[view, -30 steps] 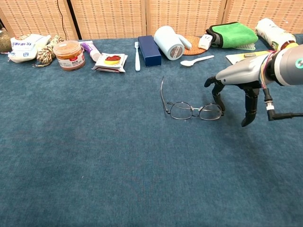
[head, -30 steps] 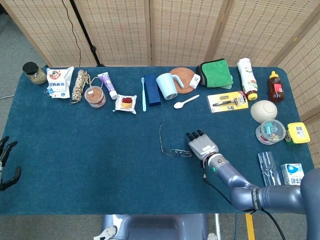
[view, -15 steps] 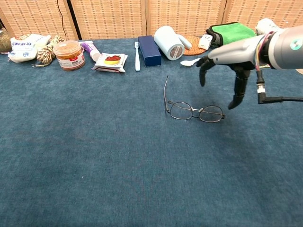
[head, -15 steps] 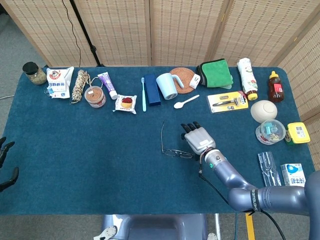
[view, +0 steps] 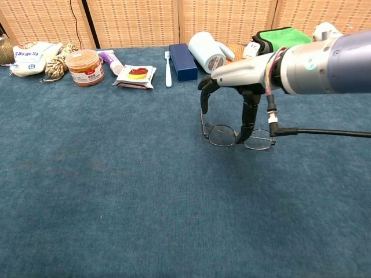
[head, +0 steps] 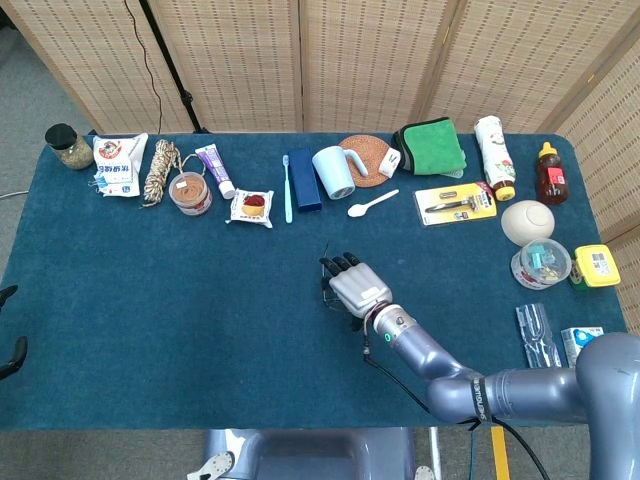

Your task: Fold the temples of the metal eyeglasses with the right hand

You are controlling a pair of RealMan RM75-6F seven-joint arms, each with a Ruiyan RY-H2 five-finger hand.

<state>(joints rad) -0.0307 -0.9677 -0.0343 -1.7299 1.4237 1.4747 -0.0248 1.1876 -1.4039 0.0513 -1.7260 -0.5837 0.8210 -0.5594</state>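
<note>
Hovering over eyeglasses (view: 239, 136), right hand (view: 232, 87) released, fingers (view: 249, 119) spread downward, holding nothing

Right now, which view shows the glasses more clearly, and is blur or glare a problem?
Chest view: metal eyeglasses sharp, thin frame readable, no glare; the right robot hand hangs over them. Head view: the hand covers most of the glasses; lighting even, no blur.
</note>
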